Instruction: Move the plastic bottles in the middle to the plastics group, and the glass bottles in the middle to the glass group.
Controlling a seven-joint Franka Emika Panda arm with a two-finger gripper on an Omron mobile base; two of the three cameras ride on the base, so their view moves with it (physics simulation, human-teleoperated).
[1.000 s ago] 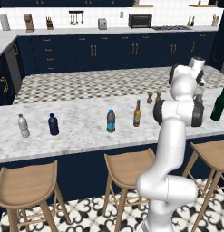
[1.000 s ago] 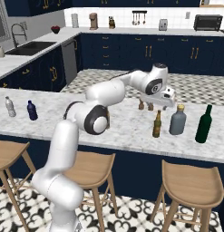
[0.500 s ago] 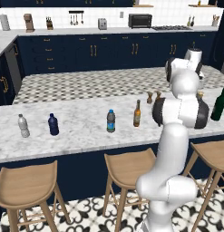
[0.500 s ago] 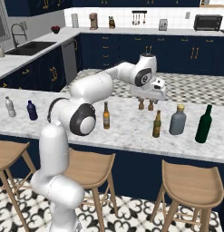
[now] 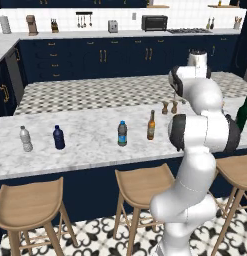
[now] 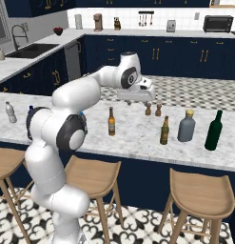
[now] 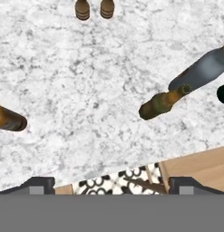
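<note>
Since a second ago our arm has lifted away from the amber bottle [image 6: 164, 130] now standing beside the grey-blue bottle [image 6: 186, 126]; our fingers [image 7: 111, 183] gape wide, empty. We judge the remaining amber bottle [image 6: 111, 121] mid-desk [image 6: 138, 143] comes next: swing left, descend.

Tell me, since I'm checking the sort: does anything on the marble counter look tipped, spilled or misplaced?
Nothing is tipped or spilled. One slim amber-brown glass bottle still stands mid-counter beside the blue-capped plastic bottle, both unsorted. Another amber bottle stands by the grey-blue stoppered bottle and dark green wine bottle.

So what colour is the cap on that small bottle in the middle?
Blue, on the small bottle with the teal label; the left base view shows it best.
</note>
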